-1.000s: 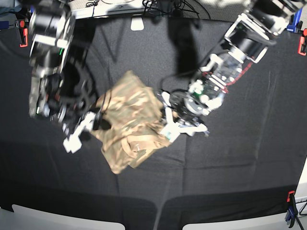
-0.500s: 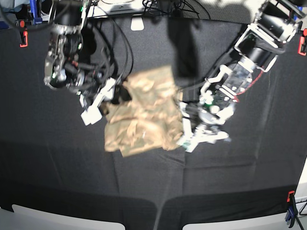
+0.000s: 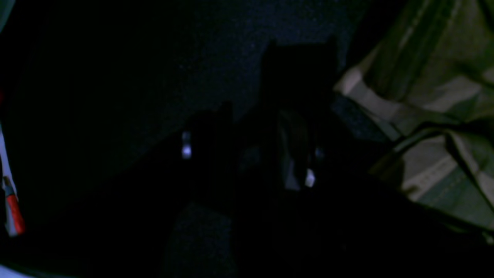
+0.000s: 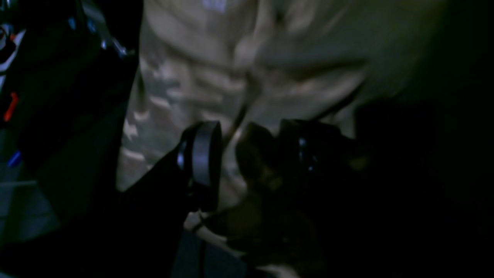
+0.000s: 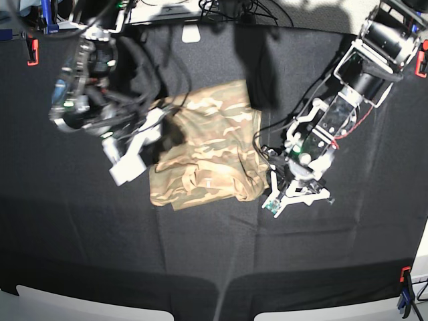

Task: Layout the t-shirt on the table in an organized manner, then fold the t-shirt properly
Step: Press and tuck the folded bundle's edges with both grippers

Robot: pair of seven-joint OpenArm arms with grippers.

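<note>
The camouflage t-shirt (image 5: 210, 150) lies crumpled and partly spread near the middle of the black table (image 5: 200, 254). My right gripper (image 5: 157, 144) is at the shirt's left edge. In the right wrist view, the right gripper (image 4: 252, 158) stands open, and a dark bunch of the t-shirt (image 4: 216, 73) sits between its fingers. My left gripper (image 5: 293, 199) is just off the shirt's lower right corner. The dim left wrist view shows the left gripper (image 3: 247, 162) open over bare black cloth, with the t-shirt's hem (image 3: 420, 100) to its right.
Red clamps (image 5: 31, 50) (image 5: 421, 63) sit on the far table edges, and another clamp (image 5: 404, 294) is at the near right corner. Cables (image 5: 227, 10) and a white tab (image 5: 192, 32) lie along the far edge. Light corners (image 5: 80, 304) show at the front.
The t-shirt has shifted up and to the right and spread wider. My right gripper rose with its left edge. My left gripper slid down and right, off the cloth.
</note>
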